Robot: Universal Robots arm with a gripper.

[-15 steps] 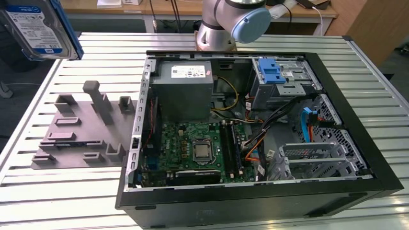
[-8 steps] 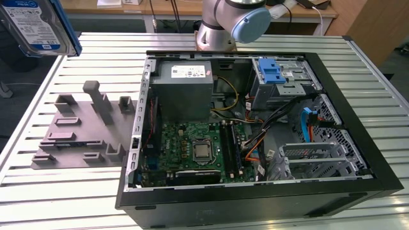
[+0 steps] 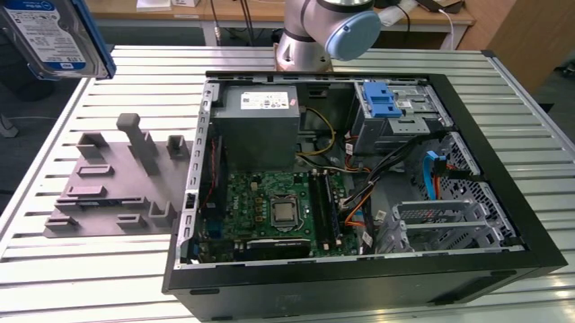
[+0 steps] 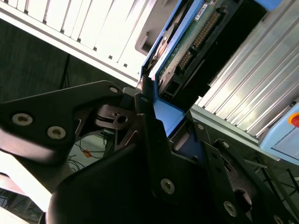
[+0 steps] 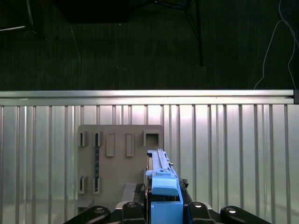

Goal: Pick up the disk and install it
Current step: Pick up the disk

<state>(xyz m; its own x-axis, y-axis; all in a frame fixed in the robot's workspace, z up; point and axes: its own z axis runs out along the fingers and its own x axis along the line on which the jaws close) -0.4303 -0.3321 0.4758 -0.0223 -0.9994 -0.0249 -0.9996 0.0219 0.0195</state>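
The end effector [image 5: 163, 211] is clamped on the disk [image 5: 160, 170], held above the slatted table [image 5: 233, 140].

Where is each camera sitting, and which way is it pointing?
Exterior view: off the arm, raised, looking down on the table, open computer case and grey fixture plate; the arm's base shows behind the case.
First wrist view: on the arm, looking down past the gripper at the fixture plate.
Second wrist view: on the arm, close behind the fingers, facing the disk's circuit-board side.
Shared: both wrist views show the gripper clamping the disk.
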